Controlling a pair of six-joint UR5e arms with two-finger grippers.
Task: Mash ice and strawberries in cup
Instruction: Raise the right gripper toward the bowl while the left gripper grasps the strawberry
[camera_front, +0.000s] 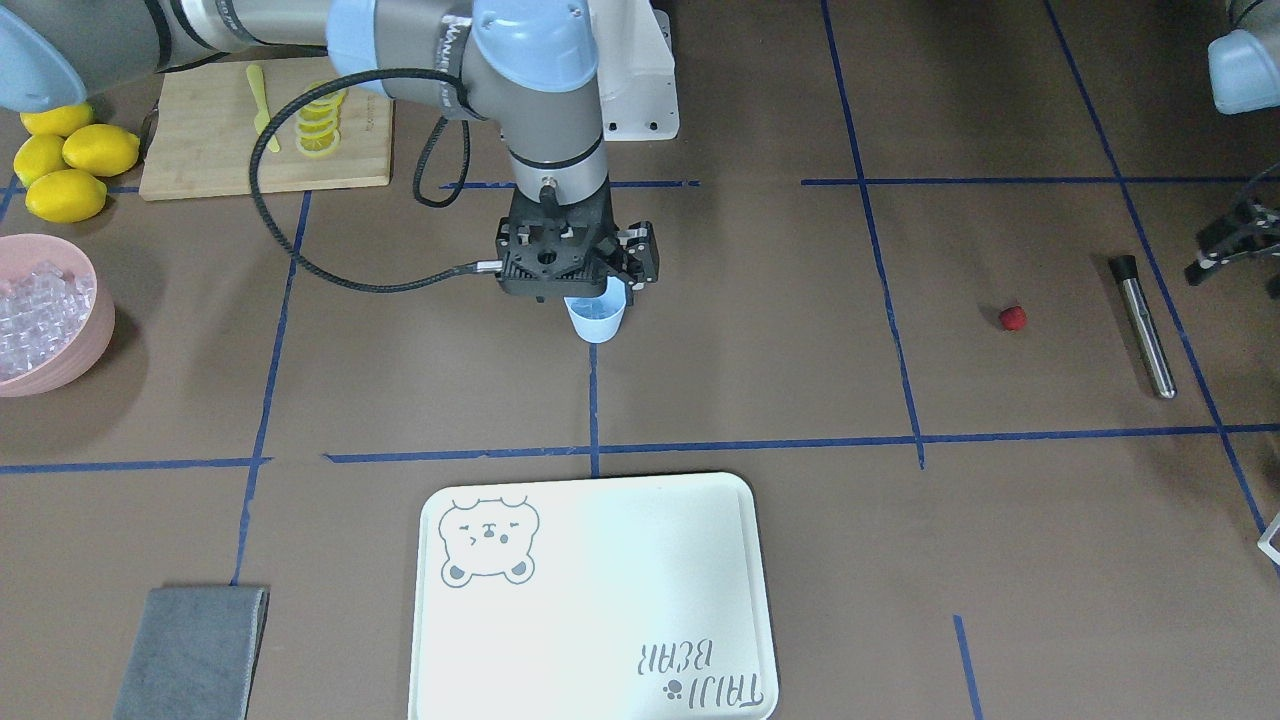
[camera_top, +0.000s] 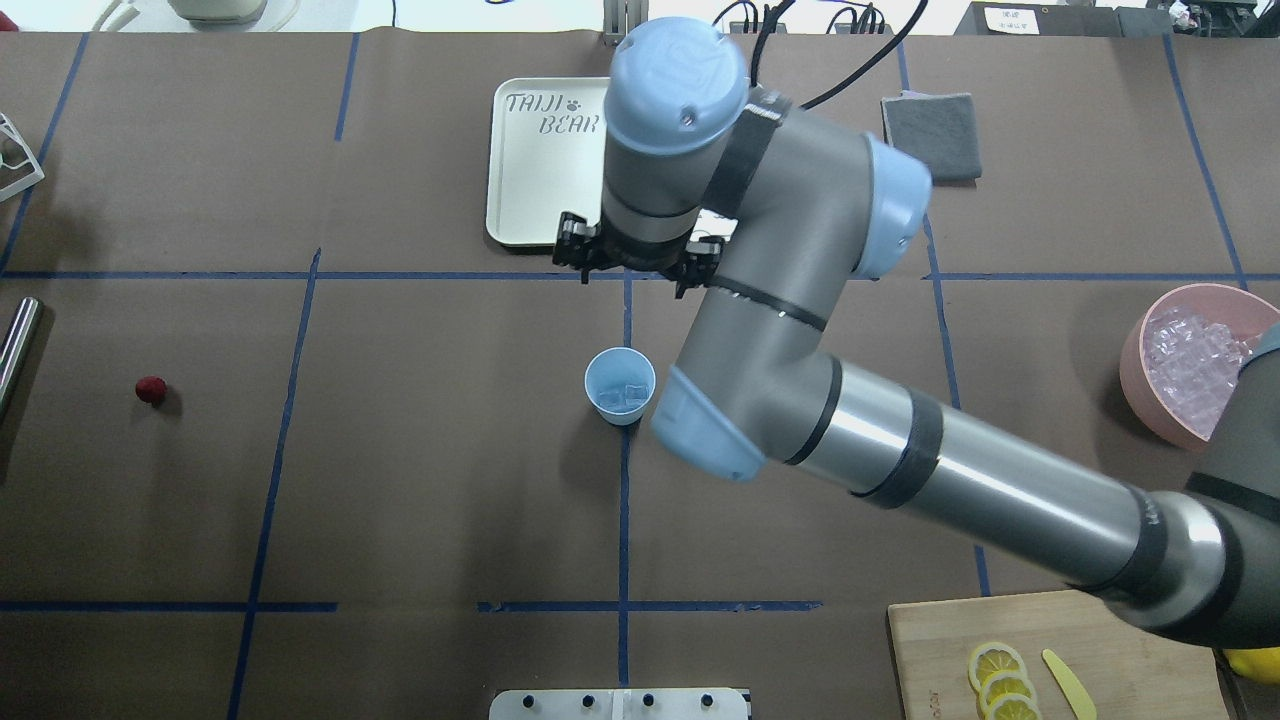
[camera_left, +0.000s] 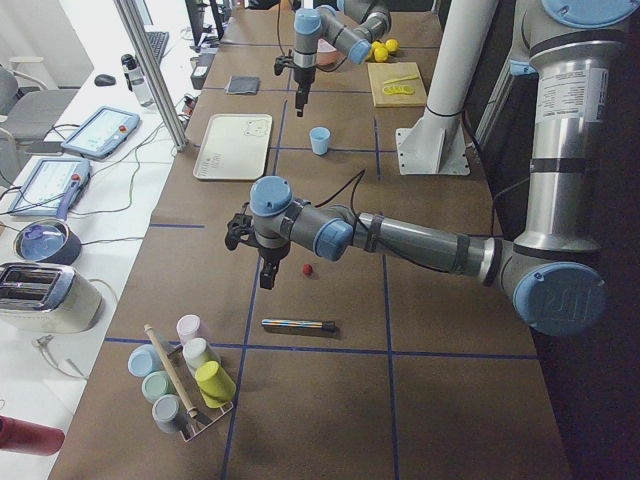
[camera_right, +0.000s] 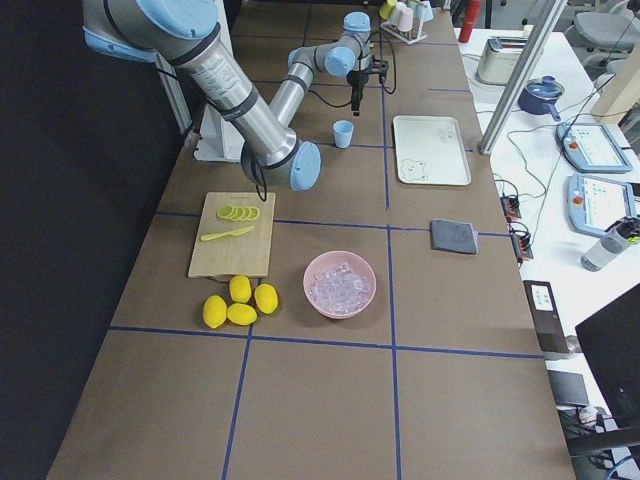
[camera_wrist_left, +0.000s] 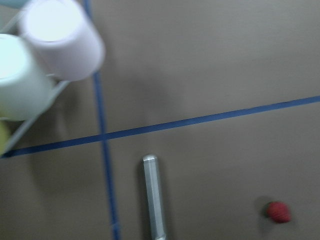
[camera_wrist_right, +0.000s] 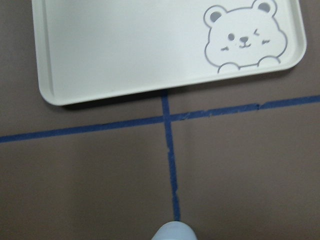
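In the front view the right gripper (camera_front: 575, 265) hangs raised over the cup (camera_front: 598, 320), its body hiding part of the rim. I cannot tell whether its jaws are parted or closed. Well off toward the other arm, the strawberry (camera_front: 1013, 318) lies on the bare counter (camera_front: 760, 330). A metal rod (camera_front: 1142, 325) lies between it and the left gripper (camera_front: 1232, 243), which the frame edge cuts off, so I cannot tell its state either. Overhead, the cup under the right gripper holds a few pieces of ice (camera_top: 627, 396), and more fills a pink bowl (camera_top: 1135, 375) well away from it. The left side view shows the left gripper pointing down, hovering near the strawberry. The right side view adds nothing on the jaws. The left wrist camera shows the strawberry and rod below, apart, and no fingers. The right wrist camera shows only the cup's rim at the bottom edge and a tray (camera_wrist_right: 125, 50) beyond. I judge the strawberry soft, round and apt to roll, so I would pinch it lightly across its middle. The cup looks thin, light and easily tipped, and the ice hard and slippery.
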